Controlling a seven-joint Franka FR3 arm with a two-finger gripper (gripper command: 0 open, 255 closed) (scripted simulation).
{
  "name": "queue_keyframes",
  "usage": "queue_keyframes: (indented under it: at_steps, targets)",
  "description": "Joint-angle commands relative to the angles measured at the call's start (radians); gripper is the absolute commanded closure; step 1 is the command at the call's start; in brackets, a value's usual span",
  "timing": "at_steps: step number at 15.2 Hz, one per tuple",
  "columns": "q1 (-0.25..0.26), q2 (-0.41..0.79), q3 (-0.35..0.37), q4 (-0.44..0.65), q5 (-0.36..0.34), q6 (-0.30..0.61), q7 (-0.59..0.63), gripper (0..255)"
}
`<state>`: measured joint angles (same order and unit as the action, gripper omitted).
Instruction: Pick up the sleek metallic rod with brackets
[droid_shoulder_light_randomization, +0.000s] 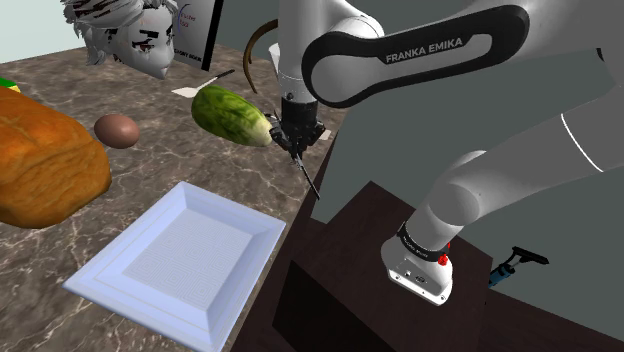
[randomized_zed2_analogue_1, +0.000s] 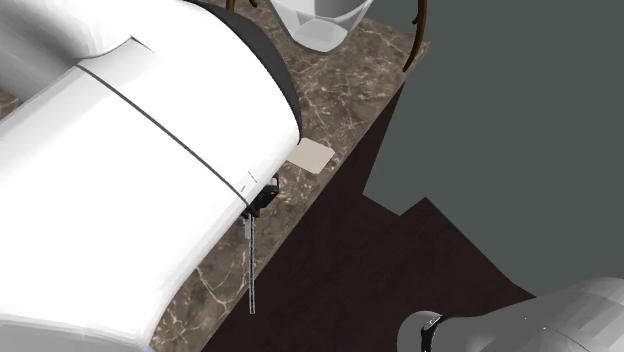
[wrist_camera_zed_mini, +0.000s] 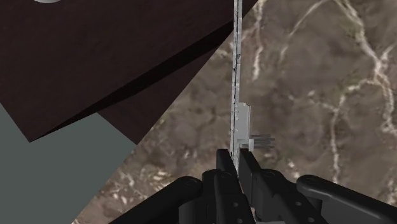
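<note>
A thin metallic rod (wrist_camera_zed_mini: 238, 76) with a small bracket (wrist_camera_zed_mini: 256, 140) near its held end is clasped between my black fingers (wrist_camera_zed_mini: 222, 170). My gripper (wrist_camera_zed_mini: 237, 168) is shut on it. In the shoulder view the gripper (droid_shoulder_light_randomization: 298, 135) hangs over the marble counter's right edge, beside a green vegetable, and the rod (droid_shoulder_light_randomization: 309, 176) slants down from it towards the stand. From the second exterior view the rod (randomized_zed2_analogue_1: 251, 270) hangs below the gripper (randomized_zed2_analogue_1: 262, 196) along the counter's edge, and the white arm hides most of the hand.
On the marble counter (droid_shoulder_light_randomization: 250, 180) lie a green vegetable (droid_shoulder_light_randomization: 232, 115), a brown egg-shaped thing (droid_shoulder_light_randomization: 117, 130), a bread loaf (droid_shoulder_light_randomization: 40, 165), a white square tray (droid_shoulder_light_randomization: 180, 260), a mask-like head (droid_shoulder_light_randomization: 130, 35) and a beige card (randomized_zed2_analogue_1: 312, 155). The dark stand (droid_shoulder_light_randomization: 365, 240) sits right of the edge.
</note>
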<state>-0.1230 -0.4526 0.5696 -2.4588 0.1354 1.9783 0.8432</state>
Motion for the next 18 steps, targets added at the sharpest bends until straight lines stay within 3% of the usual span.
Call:
queue_keyframes:
  at_steps: [1,4,18]
  targets:
    - [0.0,0.0,0.0,0.0,0.0,0.0,0.0,255]
    - [0.0,0.0,0.0,0.001,0.0,-0.001,0.0,255]
    - [0.0,-0.05,-0.044,0.151,-0.007,-0.199,-0.025,255]
